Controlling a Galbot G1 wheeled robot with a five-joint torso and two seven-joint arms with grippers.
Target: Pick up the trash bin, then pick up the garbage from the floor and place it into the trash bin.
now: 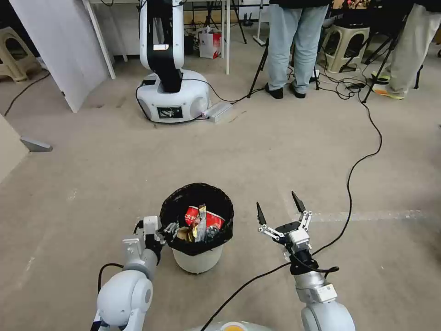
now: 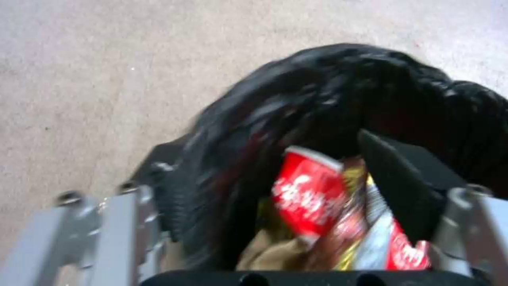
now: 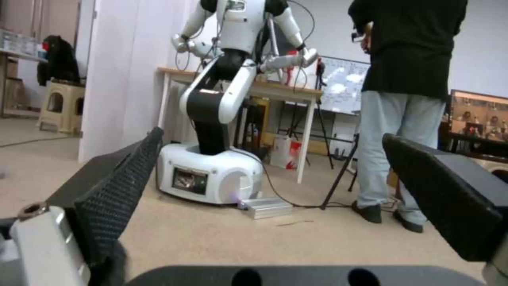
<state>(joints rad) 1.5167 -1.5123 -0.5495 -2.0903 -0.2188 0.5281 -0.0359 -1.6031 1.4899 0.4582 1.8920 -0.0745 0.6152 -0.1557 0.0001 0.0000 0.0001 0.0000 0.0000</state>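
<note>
My left claw (image 1: 164,231) is open around the near-left rim of the trash bin (image 1: 198,258). Inside lie red wrappers (image 1: 205,219) and gold ones. My right claw (image 1: 280,211) hangs just right of it, fingers wide apart.

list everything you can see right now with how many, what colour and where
trash bin: one, white with black bag, on the floor in front, its rim between the left hand's fingers
garbage: several pieces, red, gold, brown, inside the bin
other robot: one, white and black, ahead on the floor
silver box: one, beside that robot's base
stools: two, beige, far left and far right
cable: one, black, across the floor on the right
left hand: at the bin's rim
right hand: open, beside the bin, apart from it
</note>
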